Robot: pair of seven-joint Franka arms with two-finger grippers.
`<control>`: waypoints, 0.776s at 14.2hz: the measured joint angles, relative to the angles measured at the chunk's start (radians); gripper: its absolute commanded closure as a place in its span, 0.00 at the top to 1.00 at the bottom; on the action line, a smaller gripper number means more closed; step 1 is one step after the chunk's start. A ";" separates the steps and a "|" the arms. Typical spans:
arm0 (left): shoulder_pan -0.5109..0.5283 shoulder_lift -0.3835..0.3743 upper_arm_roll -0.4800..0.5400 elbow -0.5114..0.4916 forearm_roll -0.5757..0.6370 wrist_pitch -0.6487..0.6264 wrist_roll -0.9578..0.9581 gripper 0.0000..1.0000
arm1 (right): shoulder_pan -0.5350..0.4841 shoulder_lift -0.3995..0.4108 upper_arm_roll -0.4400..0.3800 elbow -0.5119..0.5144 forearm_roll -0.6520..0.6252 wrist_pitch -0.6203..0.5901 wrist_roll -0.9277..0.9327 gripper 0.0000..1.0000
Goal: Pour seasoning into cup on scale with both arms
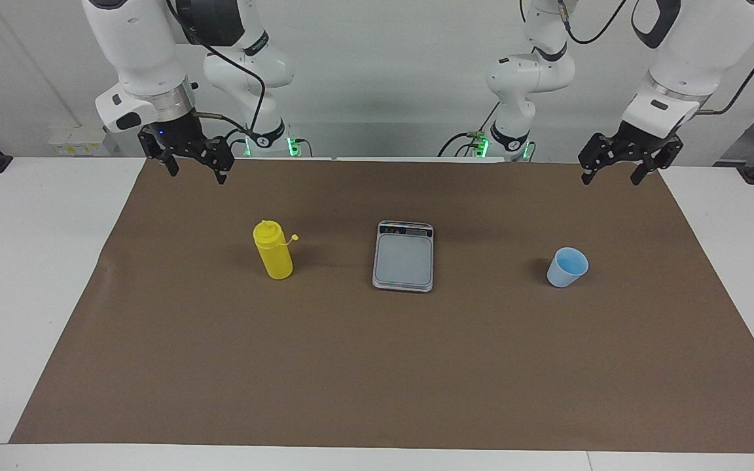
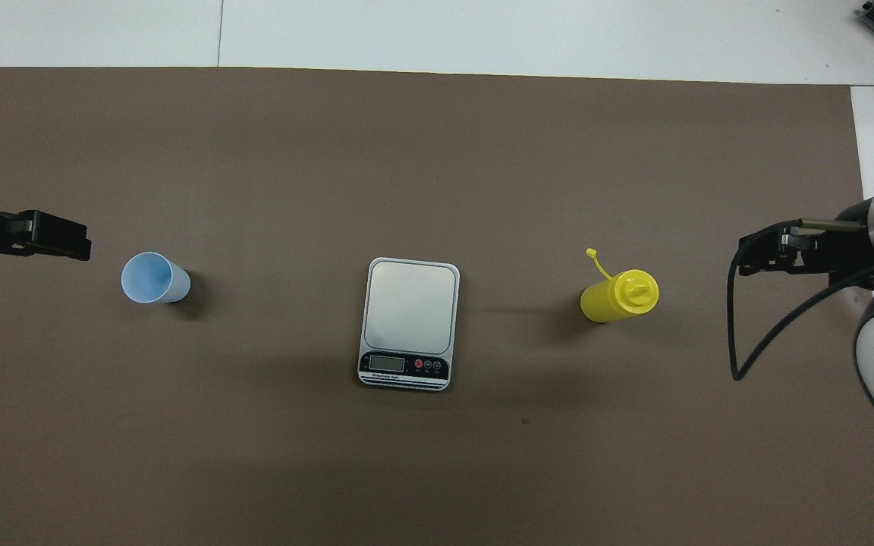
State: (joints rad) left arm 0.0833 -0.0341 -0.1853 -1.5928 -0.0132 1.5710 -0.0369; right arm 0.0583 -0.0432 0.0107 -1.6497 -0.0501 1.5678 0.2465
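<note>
The yellow seasoning bottle (image 1: 273, 252) (image 2: 619, 296) stands upright on the brown mat toward the right arm's end, its small tethered cap (image 1: 295, 238) hanging off to one side. A grey scale (image 1: 404, 258) (image 2: 410, 318) lies flat mid-table with nothing on its plate. The light-blue cup (image 1: 567, 267) (image 2: 155, 278) stands on the mat toward the left arm's end, apart from the scale. My right gripper (image 1: 197, 175) (image 2: 744, 258) hangs open in the air over the mat at its own end, holding nothing. Over the other end my left gripper (image 1: 611, 180) (image 2: 84, 243) hangs open and empty.
A brown mat (image 1: 377, 366) covers most of the white table (image 1: 23, 261). Black cables (image 2: 737, 349) run from the right arm's wrist. Bottle, scale and cup stand in a row across the mat with wide gaps between them.
</note>
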 measured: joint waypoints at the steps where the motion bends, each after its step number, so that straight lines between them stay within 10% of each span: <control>1: 0.000 0.000 0.000 0.000 0.000 0.000 0.000 1.00 | 0.000 0.000 0.000 0.000 0.000 0.000 0.000 1.00; 11: 0.001 -0.002 -0.001 -0.019 0.000 0.010 0.000 1.00 | 0.000 0.000 0.000 0.000 0.000 0.000 0.000 1.00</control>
State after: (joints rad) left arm 0.0839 -0.0363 -0.1865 -1.6116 -0.0132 1.5813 -0.0367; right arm 0.0583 -0.0432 0.0107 -1.6497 -0.0501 1.5677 0.2465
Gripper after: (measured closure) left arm 0.000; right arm 0.000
